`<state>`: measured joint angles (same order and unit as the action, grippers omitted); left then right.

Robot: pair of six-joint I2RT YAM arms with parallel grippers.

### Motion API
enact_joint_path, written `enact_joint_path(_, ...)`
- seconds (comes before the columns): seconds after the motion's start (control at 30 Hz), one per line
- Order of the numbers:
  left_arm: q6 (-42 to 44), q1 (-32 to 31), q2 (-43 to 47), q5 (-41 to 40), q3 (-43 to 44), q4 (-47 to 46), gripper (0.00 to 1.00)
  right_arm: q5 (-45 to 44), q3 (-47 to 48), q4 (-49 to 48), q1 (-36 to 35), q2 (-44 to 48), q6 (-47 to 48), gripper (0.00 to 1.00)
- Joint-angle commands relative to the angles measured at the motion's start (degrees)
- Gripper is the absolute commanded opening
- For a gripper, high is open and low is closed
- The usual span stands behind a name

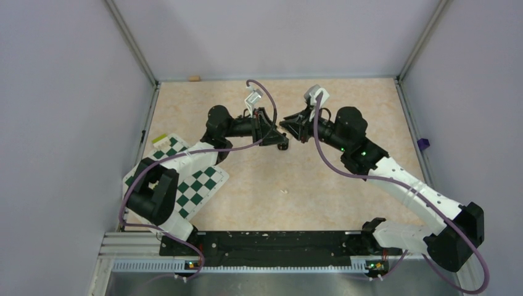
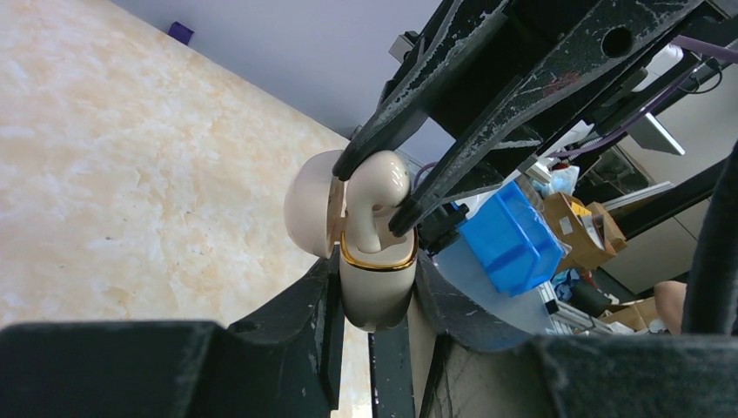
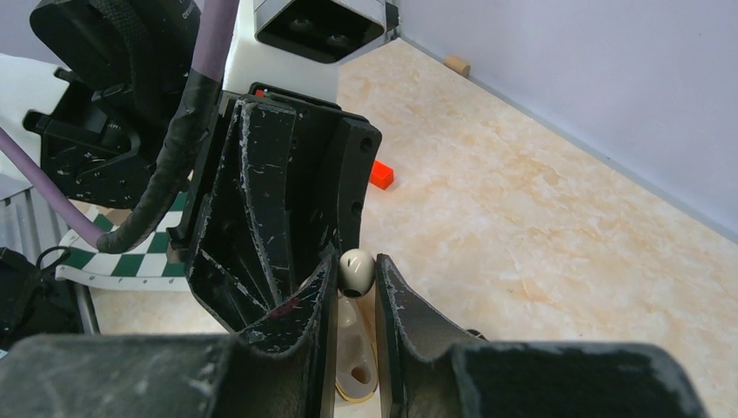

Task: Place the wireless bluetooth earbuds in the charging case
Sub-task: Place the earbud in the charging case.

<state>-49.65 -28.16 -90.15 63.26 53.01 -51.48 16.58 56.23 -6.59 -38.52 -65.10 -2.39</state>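
A: Where is the case?
B: The cream-white rounded plastic charging case [image 2: 376, 292] with its gold rim sits clamped upright in the left gripper [image 2: 376, 277]. Its lid is swung open to one side. It is held over the beige marbled tabletop [image 1: 345, 197].

A: And the earbud?
B: One cream-white glossy earbud [image 2: 376, 193] is pinched in the right gripper [image 3: 357, 268]. Its lower end is at the case's opening; whether it is seated, cannot tell.

A: What else is there?
B: A green-and-white chequered mat [image 1: 197, 185] lies under the left arm. A small red block [image 3: 380, 176] is on the tabletop, well apart.
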Motion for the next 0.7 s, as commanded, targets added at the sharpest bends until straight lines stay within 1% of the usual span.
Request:
enact_joint_path(0.0, -1.6, 0.3, 0.6, -2.9, 0.1, -5.3, 0.00, 0.1, -0.6, -0.7, -0.9, -0.5, -2.1, 0.13)
enact_joint_path(0.17, -2.2, 0.3, 0.5, -3.6, 0.0, -5.1, 0.00, -0.8, -0.7, -0.6, -0.9, -0.1, -2.6, 0.13)
enact_joint_path(0.5, -1.2, 0.3, 0.2, -4.9, 1.1, 1.0, 0.00, -0.4, -0.3, -0.9, -0.9, -0.1, -4.6, 0.12)
enact_joint_path(0.67, -1.1, 0.3, -0.4, -5.1, 1.9, 3.7, 0.00, 0.4, 0.0, -1.1, -0.9, 0.5, -3.4, 0.13)
